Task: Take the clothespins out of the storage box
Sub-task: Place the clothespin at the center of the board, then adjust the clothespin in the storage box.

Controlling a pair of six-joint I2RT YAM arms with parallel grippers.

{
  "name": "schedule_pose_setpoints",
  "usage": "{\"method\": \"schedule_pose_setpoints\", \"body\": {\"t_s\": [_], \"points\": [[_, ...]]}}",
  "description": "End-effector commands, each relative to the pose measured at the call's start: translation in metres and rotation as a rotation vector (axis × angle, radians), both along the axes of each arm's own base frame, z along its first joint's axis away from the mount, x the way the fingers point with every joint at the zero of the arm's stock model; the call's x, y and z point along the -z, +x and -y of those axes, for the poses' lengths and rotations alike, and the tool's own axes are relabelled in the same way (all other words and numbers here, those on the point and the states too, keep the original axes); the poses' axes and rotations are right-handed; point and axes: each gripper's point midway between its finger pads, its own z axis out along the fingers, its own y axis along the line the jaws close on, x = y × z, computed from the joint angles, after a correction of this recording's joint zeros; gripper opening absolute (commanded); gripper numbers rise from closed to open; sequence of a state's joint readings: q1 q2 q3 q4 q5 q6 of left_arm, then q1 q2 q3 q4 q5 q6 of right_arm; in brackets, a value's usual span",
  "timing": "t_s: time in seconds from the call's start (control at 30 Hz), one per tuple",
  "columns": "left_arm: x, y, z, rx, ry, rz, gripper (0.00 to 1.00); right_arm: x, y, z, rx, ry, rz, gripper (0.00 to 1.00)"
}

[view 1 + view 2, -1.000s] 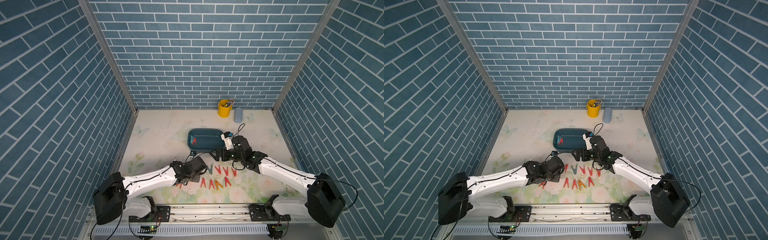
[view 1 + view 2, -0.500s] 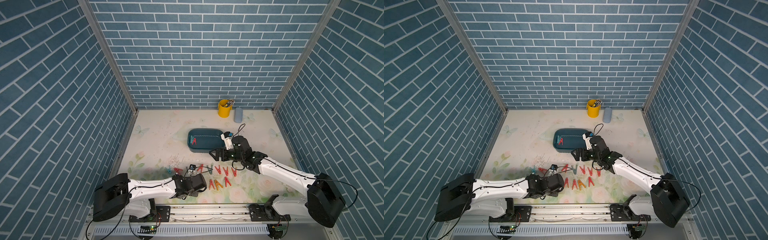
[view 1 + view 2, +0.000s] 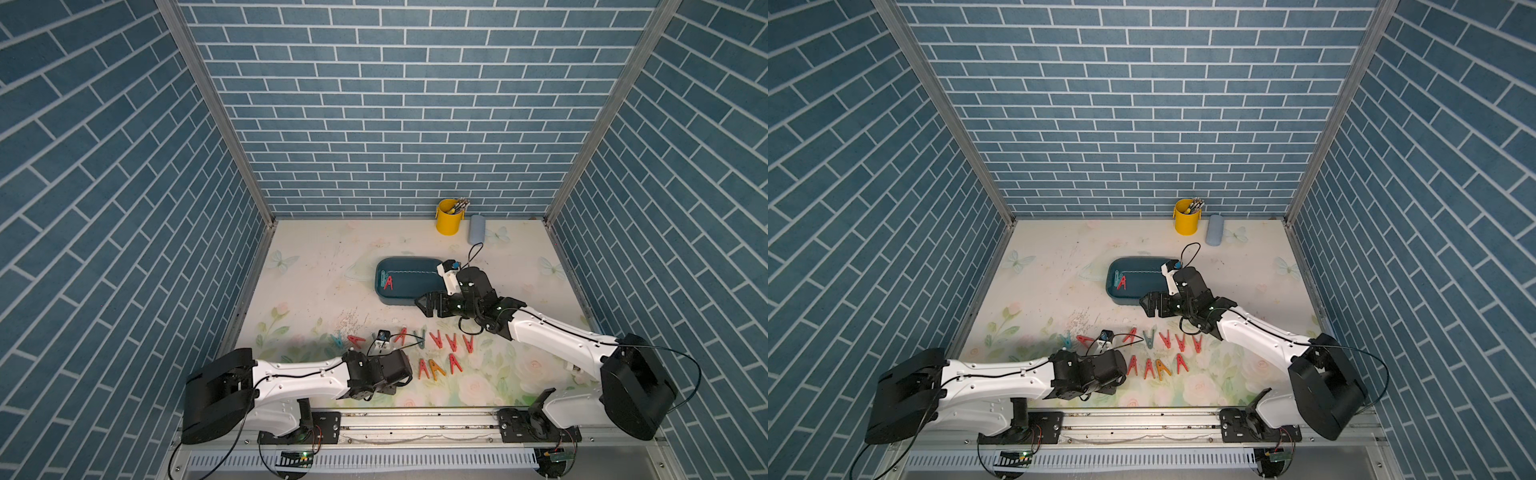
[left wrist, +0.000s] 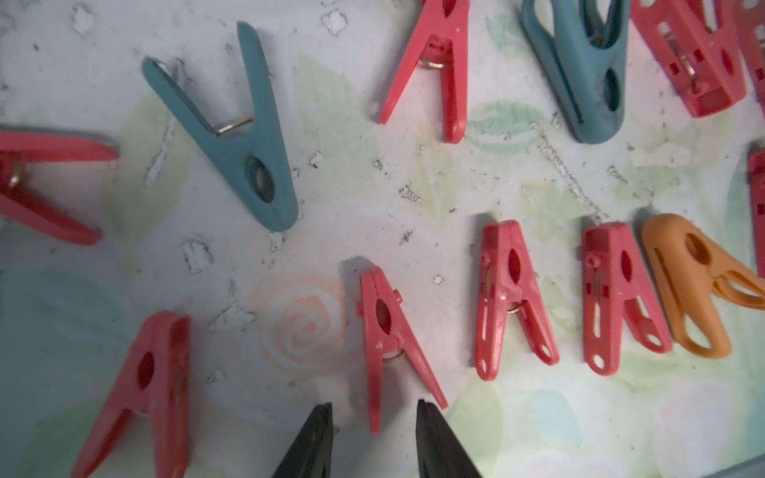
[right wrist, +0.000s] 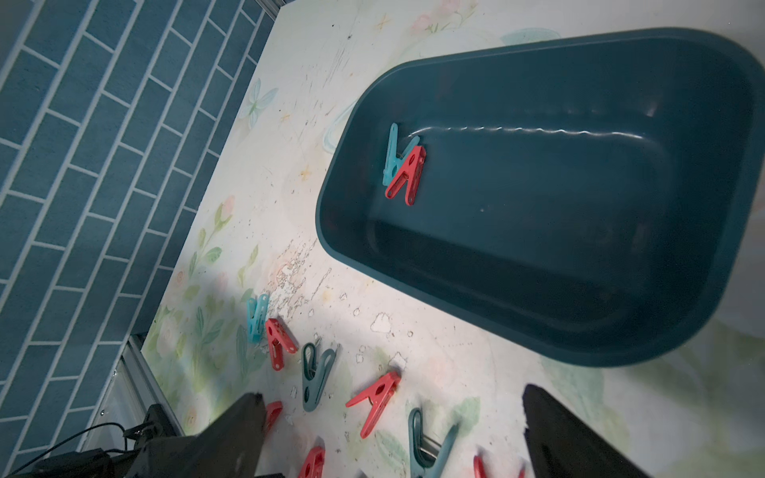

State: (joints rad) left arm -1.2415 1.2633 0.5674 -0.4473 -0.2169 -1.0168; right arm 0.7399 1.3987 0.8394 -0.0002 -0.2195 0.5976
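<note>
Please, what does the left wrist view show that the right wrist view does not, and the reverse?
Only left wrist: the orange clothespin, and the left pincer open, with one leg of a red clothespin between its tips. Only right wrist: the storage box holding a light teal clothespin and a second red clothespin, the brick wall, the right pincer wide open. Both: the floral mat and its row of pins, including the dark teal clothespin.

Matt plastic clothespins [image 4: 501, 240] with metal springs [image 4: 234, 125] on a flaking printed tabletop [image 4: 372, 198], glossy smooth plastic storage box [image 5: 538, 269]
</note>
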Motion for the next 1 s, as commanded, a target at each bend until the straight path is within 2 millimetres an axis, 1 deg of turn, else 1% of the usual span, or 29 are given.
{"method": "schedule_pose_setpoints", "body": {"t_s": [0.0, 0.1, 0.23, 0.33, 0.43, 0.5, 0.53, 0.6, 0.63, 0.73, 0.8, 0.87, 0.97], "points": [[-0.021, 0.009, -0.005, -0.027, 0.011, 0.051, 0.47, -0.012, 0.013, -0.010, 0.013, 0.006, 0.034, 0.99], [-0.045, 0.022, -0.006, -0.053, -0.018, 0.100, 0.58, -0.010, 0.023, -0.016, 0.018, -0.014, 0.034, 1.00], [-0.079, 0.043, -0.007, -0.095, -0.088, 0.158, 0.79, -0.004, 0.037, -0.026, 0.019, -0.049, 0.030, 0.99], [-0.102, 0.060, -0.012, -0.130, -0.139, 0.194, 0.92, 0.001, 0.047, -0.034, 0.022, -0.085, 0.036, 0.99], [-0.124, 0.080, -0.022, -0.174, -0.182, 0.228, 1.00, 0.008, 0.056, -0.044, 0.008, -0.115, 0.030, 1.00], [-0.138, 0.092, -0.029, -0.203, -0.200, 0.254, 1.00, 0.012, 0.062, -0.052, -0.004, -0.128, 0.028, 1.00], [-0.144, 0.099, -0.033, -0.218, -0.202, 0.268, 1.00, 0.015, 0.066, -0.055, -0.008, -0.133, 0.029, 0.96], [-0.155, 0.112, -0.043, -0.260, -0.201, 0.299, 1.00, 0.020, 0.072, -0.062, -0.015, -0.142, 0.028, 0.87], [-0.159, 0.119, -0.049, -0.285, -0.195, 0.309, 1.00, 0.022, 0.075, -0.066, -0.019, -0.148, 0.026, 0.80], [-0.162, 0.136, -0.066, -0.343, -0.165, 0.314, 1.00, 0.033, 0.086, -0.075, -0.027, -0.172, 0.022, 0.65], [-0.162, 0.145, -0.076, -0.373, -0.156, 0.314, 1.00, 0.041, 0.091, -0.081, -0.029, -0.187, 0.018, 0.59], [-0.164, 0.152, -0.081, -0.382, -0.165, 0.320, 0.99, 0.048, 0.098, -0.086, -0.036, -0.202, 0.014, 0.51], [-0.171, 0.161, -0.087, -0.390, -0.180, 0.345, 1.00, 0.062, 0.105, -0.095, -0.047, -0.224, -0.004, 0.51]]}}
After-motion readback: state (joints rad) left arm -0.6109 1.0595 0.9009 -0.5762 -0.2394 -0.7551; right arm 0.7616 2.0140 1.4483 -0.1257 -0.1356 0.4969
